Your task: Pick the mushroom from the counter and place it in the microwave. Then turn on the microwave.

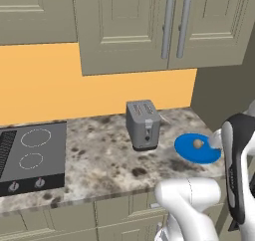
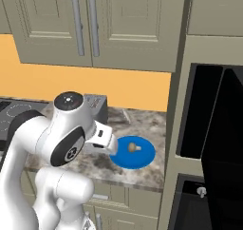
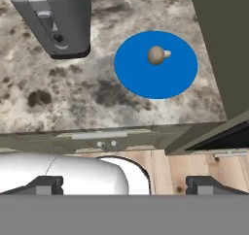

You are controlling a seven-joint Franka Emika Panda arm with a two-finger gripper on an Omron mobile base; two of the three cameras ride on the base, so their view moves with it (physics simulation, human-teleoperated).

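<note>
My claw (image 3: 124, 183) hangs wide open and holds nothing, its 2 dark tips spread far apart at the bottom of the hand view, out over the wood floor in front of the cabinets. Looking down past them, I see the mushroom (image 3: 156, 55) lying on its side on the blue plate (image 3: 141, 81), cap to the left and short stem poking right. The plate sits flat on the bench (image 3: 63, 98), close to its right end, just beside the tall cabinet panel. Left of the plate stands the grey toaster (image 3: 53, 18), apart from it, slots up.

From the left base view, the mushroom (image 1: 198, 144) rests near the middle of the plate (image 1: 191, 151), the toaster (image 1: 143, 124) is just behind and left of it, and the black cooktop (image 1: 32, 155) lies well away at the far left of the bench (image 1: 99, 160).

From the right base view, the microwave (image 2: 211, 115) is set in the tall unit to the right of the bench, its dark door swung open toward me, the cavity black inside. The mushroom (image 2: 132, 147) is on the plate (image 2: 142, 158), near that unit, my white arm in front
</note>
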